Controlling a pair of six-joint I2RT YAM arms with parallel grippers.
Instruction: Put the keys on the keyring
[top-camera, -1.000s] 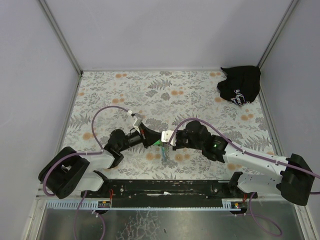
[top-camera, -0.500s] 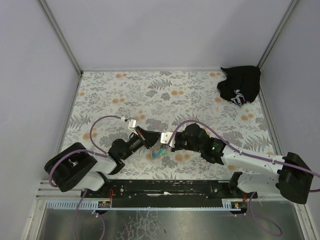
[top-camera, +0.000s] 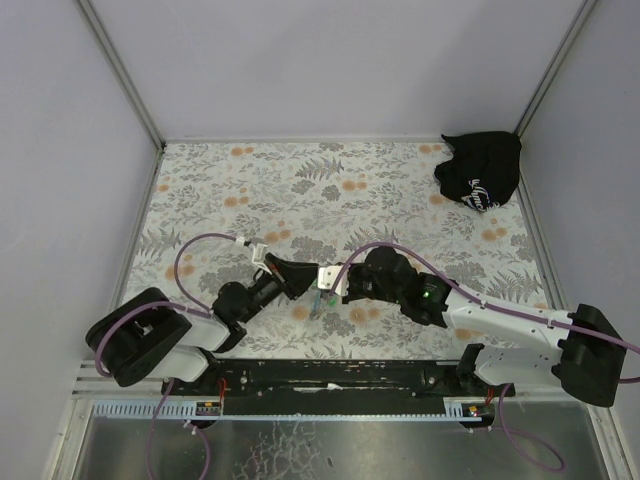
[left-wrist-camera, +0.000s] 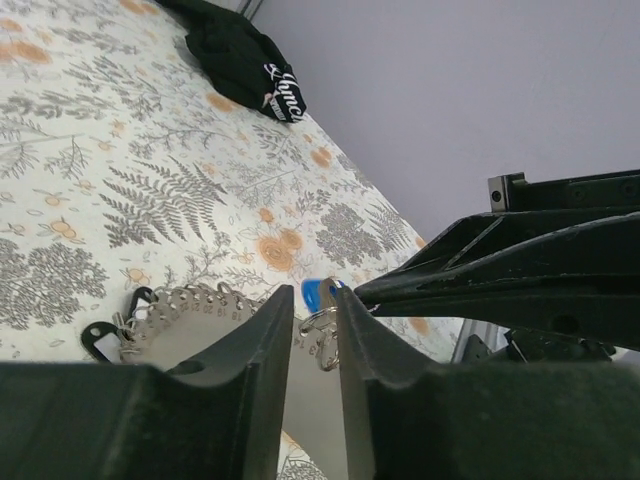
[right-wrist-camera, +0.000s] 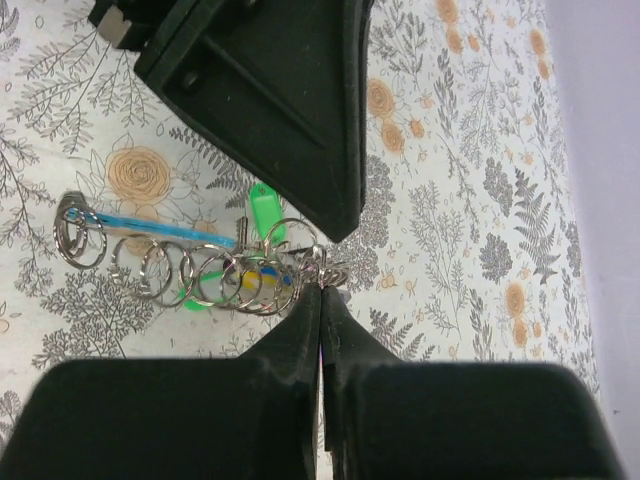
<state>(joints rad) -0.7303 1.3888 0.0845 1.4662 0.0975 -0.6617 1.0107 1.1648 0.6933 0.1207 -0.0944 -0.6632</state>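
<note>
Right wrist view: right gripper (right-wrist-camera: 320, 300) is pinched tight on the end ring of the keyring (right-wrist-camera: 170, 268), whose chain trails left across mid-frame in the air above the table (right-wrist-camera: 450, 200). Left gripper (right-wrist-camera: 342, 222) pokes in from above, fingers barely parted, gripping nothing I can make out.

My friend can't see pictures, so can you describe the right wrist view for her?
The right gripper, its black fingers shut, points its tips at the end of the keyring, a row of linked metal rings with blue, green and yellow bits hanging above a flowery tablecloth. The left gripper reaches in from the top.
</note>
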